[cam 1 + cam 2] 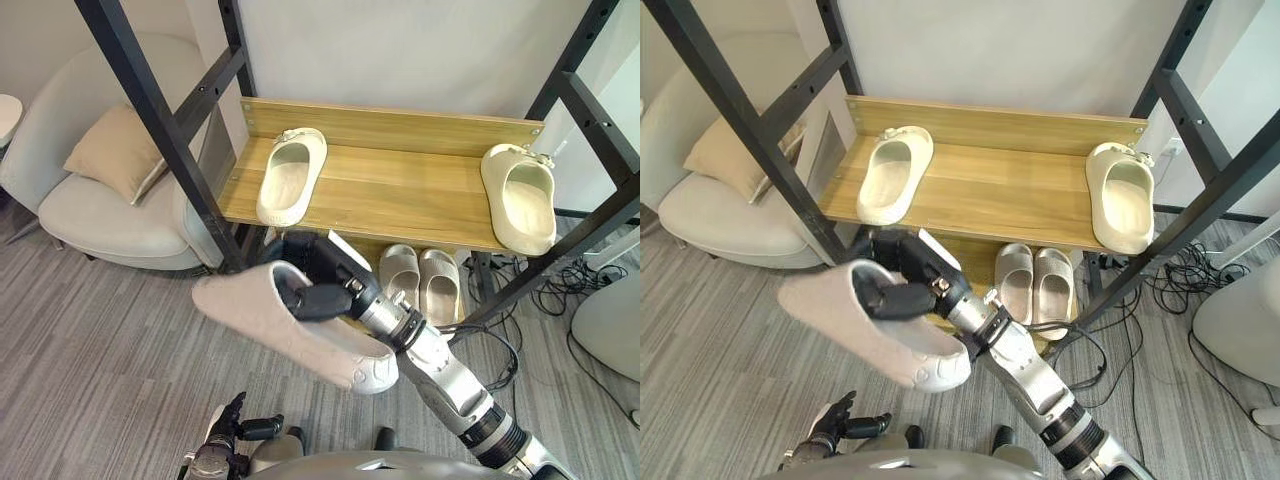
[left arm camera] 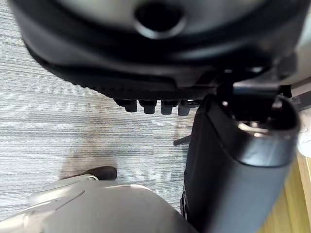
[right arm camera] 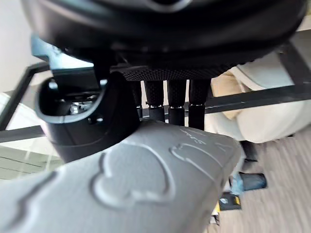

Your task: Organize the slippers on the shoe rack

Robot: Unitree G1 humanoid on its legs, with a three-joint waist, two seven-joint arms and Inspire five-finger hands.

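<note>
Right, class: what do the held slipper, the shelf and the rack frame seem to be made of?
The held slipper is probably soft moulded foam or rubber: matte pale pink, with shapes embossed in its surface. The shelf looks like wood or wood-look laminate: light, smooth, with straight grain lines. The frame is likely metal: square black bars with a painted satin look.

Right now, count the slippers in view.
5. One slipper in the right hand, one at the shelf's left end, one at its right end, two side by side beneath it; others may be hidden there.
</note>
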